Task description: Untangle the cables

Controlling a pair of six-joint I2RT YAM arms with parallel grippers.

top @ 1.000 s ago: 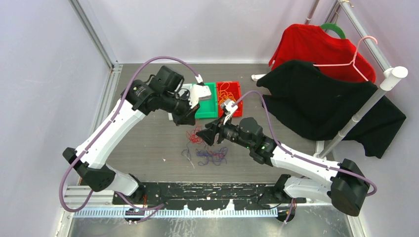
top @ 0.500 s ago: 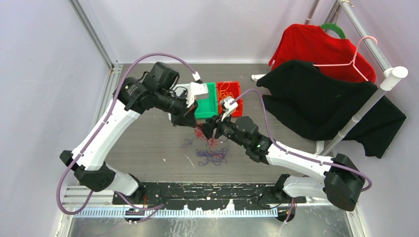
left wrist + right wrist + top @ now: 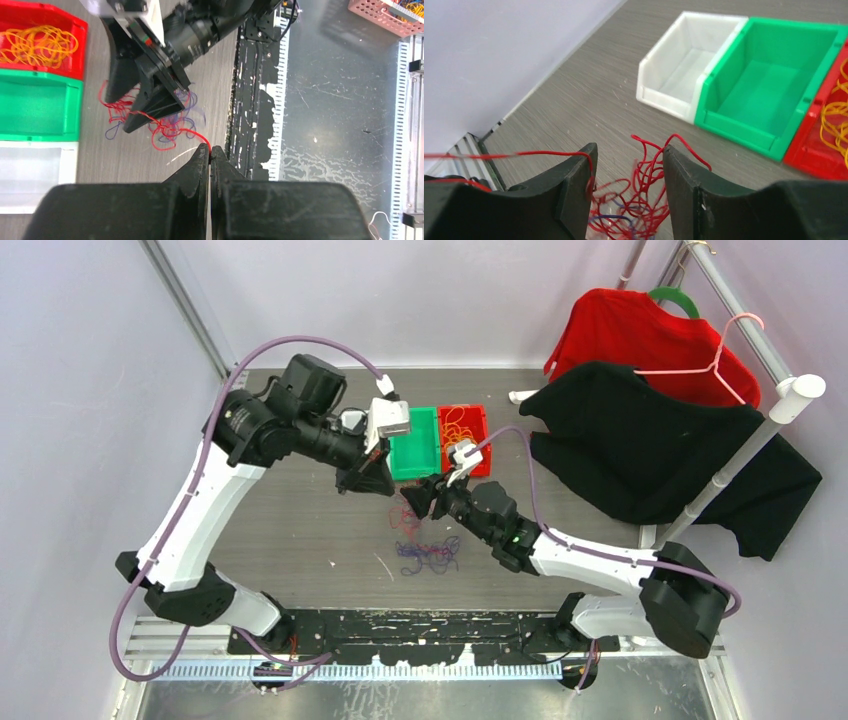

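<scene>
- Left wrist view shows the left tool (image 3: 210, 150) pinched tight on one end of the thin red string-like cable (image 3: 165, 131), which comes out right at its closed tips
- The right tool (image 3: 629, 150) stands part-way apart and clamps nothing that I can see. Loose red loops sit in and below its gap, and one tight run of red crosses the tip of one finger (image 3: 586, 165)
- The stretched part of the red cable has its long axis on the line between the two tools, pointing from the left tool's tips toward the right tool. Past that it breaks into slack loops on the grey wood-grain counter (image 3: 300, 530), under the right tool
- The dark purple-blue looped cables (image 3: 428, 558) lie on the counter just beside the red heap, on the right tool's near side. A few of these strands seem to lie mixed in under the red ones
- The orange-yellow looped cables (image 3: 40, 40) lie in the red plastic bin (image 3: 80, 50), beyond the right tool
- The step in hand looks like drawing the red cable out of the clump, so the task seems about midway
- The next move probably calls for the right tool to close on or hold down the heap while the left tool pulls along the strand's line, slowly, so the purple-blue loops are not dragged with it
</scene>
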